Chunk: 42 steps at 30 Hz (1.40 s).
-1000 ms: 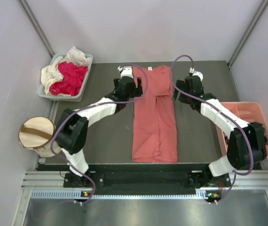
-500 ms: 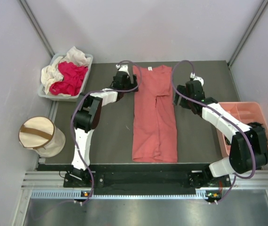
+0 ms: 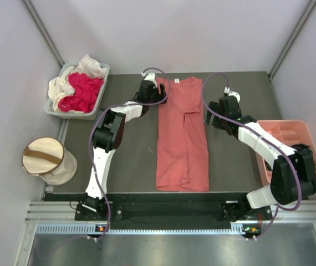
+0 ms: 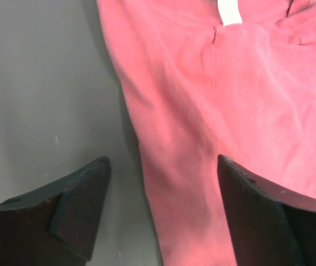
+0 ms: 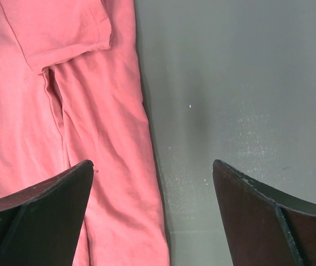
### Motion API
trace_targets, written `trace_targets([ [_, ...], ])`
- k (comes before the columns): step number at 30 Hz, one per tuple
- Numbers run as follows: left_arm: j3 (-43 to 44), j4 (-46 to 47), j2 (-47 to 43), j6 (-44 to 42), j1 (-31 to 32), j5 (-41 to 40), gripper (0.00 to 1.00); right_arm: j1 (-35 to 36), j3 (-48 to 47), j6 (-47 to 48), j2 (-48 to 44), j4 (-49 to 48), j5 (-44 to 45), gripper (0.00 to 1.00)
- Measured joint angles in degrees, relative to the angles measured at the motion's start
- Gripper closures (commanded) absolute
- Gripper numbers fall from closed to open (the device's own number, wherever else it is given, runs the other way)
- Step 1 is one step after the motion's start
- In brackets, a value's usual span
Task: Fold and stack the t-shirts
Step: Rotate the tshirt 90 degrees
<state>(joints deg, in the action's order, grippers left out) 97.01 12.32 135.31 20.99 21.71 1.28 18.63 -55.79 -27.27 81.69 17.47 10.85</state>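
A salmon-pink t-shirt [image 3: 183, 133] lies flat on the dark table, folded lengthwise into a long strip, its white neck label [image 4: 229, 11] at the far end. My left gripper [image 3: 153, 95] is open and straddles the shirt's left edge near the collar [image 4: 163, 159]; one finger is over the cloth, the other over bare table. My right gripper [image 3: 210, 115] is open astride the right edge [image 5: 152, 163], just below the folded-in sleeve. Neither holds anything. A magenta-red t-shirt [image 3: 83, 91] and a cream-white one [image 3: 61, 88] lie crumpled in a grey bin.
The grey bin [image 3: 72, 114] sits at the far left corner. A cream drum-shaped fabric bin [image 3: 44, 160] with a brown strap stands off the table's left side. A rigid pink compartment tray [image 3: 283, 123] lies at the right edge. Walls close in behind and on both sides.
My left arm has swung inward and its gripper has moved up to the shirt's left edge by the collar, its jaws narrowing a little. The right gripper has hardly shifted.
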Motion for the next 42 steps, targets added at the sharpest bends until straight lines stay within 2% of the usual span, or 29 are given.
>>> trace_targets([
  [1, 1.2, -0.2, 0.8, -0.1, 0.0, 0.1, 0.35, 0.0, 0.0, 0.0, 0.0, 0.0, 0.0, 0.12],
  [3, 2.6, -0.5, 1.8, -0.2, -0.1, 0.3, 0.46, 0.0, 0.2, 0.0, -0.2, 0.0, 0.1, 0.12],
  [4, 2.9, -0.6, 2.1, -0.2, -0.1, 0.4, 0.56, 0.0, 0.3, 0.0, -0.4, 0.2, 0.1, 0.12],
  [7, 3.7, -2.2, 2.4, -0.2, -0.3, 0.4, 0.71, 0.0, 0.8, 0.0, -1.0, 0.3, 0.3, 0.11],
  [9, 4.9, -2.8, 3.1, -0.2, -0.3, 0.4, 0.9, 0.0, 1.0, 0.0, -1.3, 0.2, 0.3, 0.11],
  [11, 5.3, -3.6, 3.5, -0.1, -0.4, 0.4, 1.0, 0.0, 1.1, 0.0, -1.4, 0.2, 0.4, 0.11],
  [19, 7.6, -6.0, 4.3, -0.2, -0.4, 0.4, 1.0, 0.0, 2.0, 0.0, -1.8, 0.2, 0.5, 0.11],
  [27, 14.1, -9.4, 7.6, -0.1, -1.2, 0.9, 1.0, 0.0, 2.9, -0.4, -2.2, 0.2, 0.5, 0.11],
  [29, 15.8, -9.8, 8.6, -0.1, -1.6, 1.1, 0.89, 0.0, 2.9, -0.4, -2.2, 0.2, 0.5, 0.11],
  [30, 16.4, -10.0, 8.9, -0.1, -1.9, 1.2, 0.79, 0.0, 2.9, -0.4, -2.2, 0.2, 0.5, 0.11],
  [31, 16.8, -10.0, 9.2, -0.2, -2.1, 1.3, 0.47, 0.0, 2.9, -0.4, -2.2, 0.2, 0.5, 0.11],
  [34, 17.4, -9.3, 9.3, -0.3, -2.5, 1.0, 0.03, 0.0, 2.9, -0.4, -2.3, 0.2, 0.5, 0.11],
  [37, 17.0, -8.2, 8.9, -0.3, -3.0, -0.7, 0.01, 0.0, 2.9, -0.5, -2.8, 0.3, 0.5, 0.11],
  [42, 7.6, -6.5, 3.0, 0.3, -4.0, -2.7, 0.01, 0.0, 4.6, -1.0, -5.2, 0.7, 0.5, 0.11],
])
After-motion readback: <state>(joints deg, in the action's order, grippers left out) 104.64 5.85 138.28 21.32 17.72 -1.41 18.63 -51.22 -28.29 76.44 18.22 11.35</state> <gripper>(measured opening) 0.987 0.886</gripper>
